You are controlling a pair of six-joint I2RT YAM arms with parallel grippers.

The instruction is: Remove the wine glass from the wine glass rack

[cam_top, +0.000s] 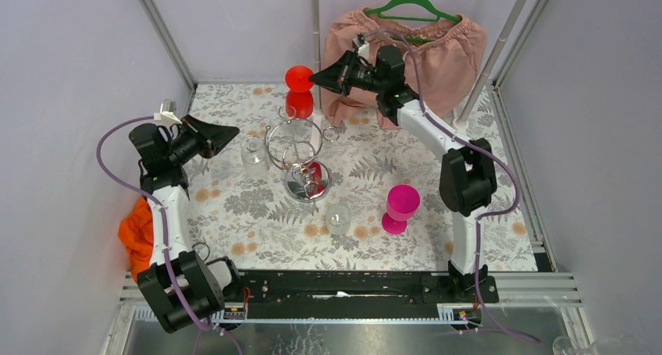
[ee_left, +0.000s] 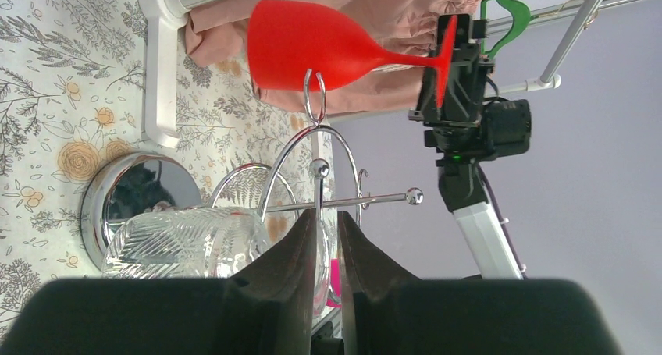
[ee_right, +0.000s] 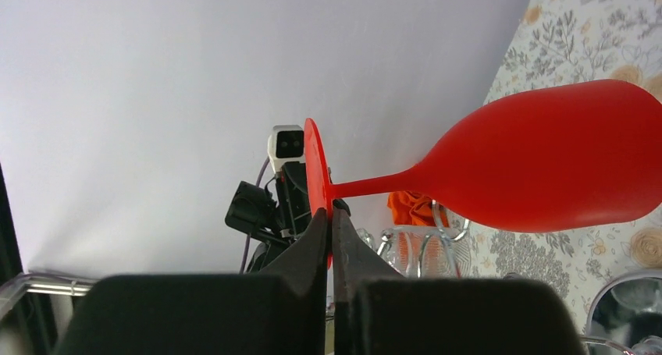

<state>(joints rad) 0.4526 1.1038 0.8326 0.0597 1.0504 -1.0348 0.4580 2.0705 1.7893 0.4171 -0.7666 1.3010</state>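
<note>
The chrome wine glass rack (cam_top: 300,156) stands mid-table, its mirror base (ee_left: 133,195) and hooks (ee_right: 437,242) showing in both wrist views. My right gripper (cam_top: 312,78) is shut on the foot rim of a red wine glass (cam_top: 298,90), held foot-up above the rack's far side; the jaws (ee_right: 329,211) pinch the red disc edge-on. My left gripper (cam_top: 234,130) sits at the rack's left side, shut on the foot of a clear cut-pattern wine glass (cam_top: 254,156). That foot lies between the fingers (ee_left: 328,218), and the bowl (ee_left: 187,242) hangs beside them. Whether the clear glass still touches a hook is hidden.
A pink wine glass (cam_top: 400,207) and a small clear glass (cam_top: 338,217) stand on the floral tablecloth in front of the rack. A pink garment on a green hanger (cam_top: 406,47) hangs at the back. An orange cloth (cam_top: 137,234) lies at the left edge.
</note>
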